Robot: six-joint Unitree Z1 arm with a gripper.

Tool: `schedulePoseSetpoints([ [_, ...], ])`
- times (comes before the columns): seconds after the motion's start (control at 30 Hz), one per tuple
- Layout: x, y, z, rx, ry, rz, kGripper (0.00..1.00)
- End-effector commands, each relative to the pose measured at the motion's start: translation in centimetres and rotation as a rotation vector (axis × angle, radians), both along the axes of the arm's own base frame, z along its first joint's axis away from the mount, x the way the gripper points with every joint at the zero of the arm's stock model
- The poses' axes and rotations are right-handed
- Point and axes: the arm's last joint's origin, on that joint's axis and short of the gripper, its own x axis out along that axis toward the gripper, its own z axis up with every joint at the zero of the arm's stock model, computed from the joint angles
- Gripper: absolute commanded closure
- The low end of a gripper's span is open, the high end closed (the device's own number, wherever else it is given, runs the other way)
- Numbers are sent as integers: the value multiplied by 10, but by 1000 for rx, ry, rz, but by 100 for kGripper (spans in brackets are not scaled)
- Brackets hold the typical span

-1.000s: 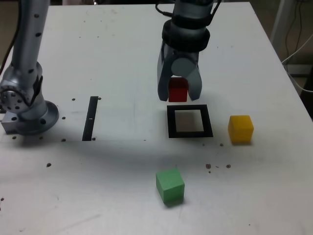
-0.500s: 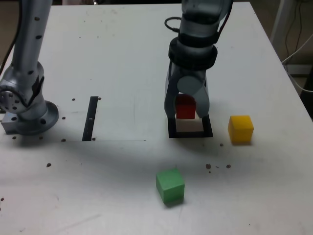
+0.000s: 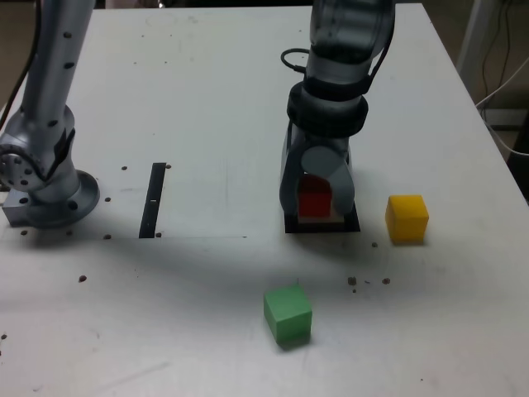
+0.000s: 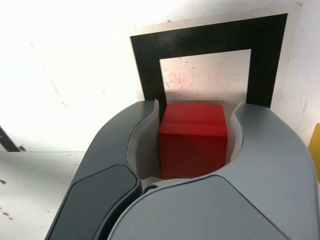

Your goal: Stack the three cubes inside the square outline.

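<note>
The hand [image 3: 316,203] grips the red cube [image 3: 314,198] (jaws closed on it) over the square outline [image 4: 150,65]

White table [image 3: 207,99] filling nearly the whole exterior view, matte and scuffed, with dark specks [image 3: 368,282] scattered across the lower half. Thin black strip [image 3: 154,199] lying flat at left of centre. Broad soft shadow across the middle of the tabletop, brighter light above it. Beyond the table edge at upper right, dim floor, a pale post [image 3: 473,33] and loose white cables [image 3: 506,83].
</note>
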Motion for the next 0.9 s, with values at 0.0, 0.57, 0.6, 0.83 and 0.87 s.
schedulePoseSetpoints([
  [0.0,1,0,-4,0,4,4,71],
  [0.57,-2,15,-12,20,18,32,1],
  [0.6,-3,16,-12,20,17,33,1],
  [0.83,-5,16,-6,22,-7,34,1],
  [0.87,-6,16,-4,23,-12,34,1],
])
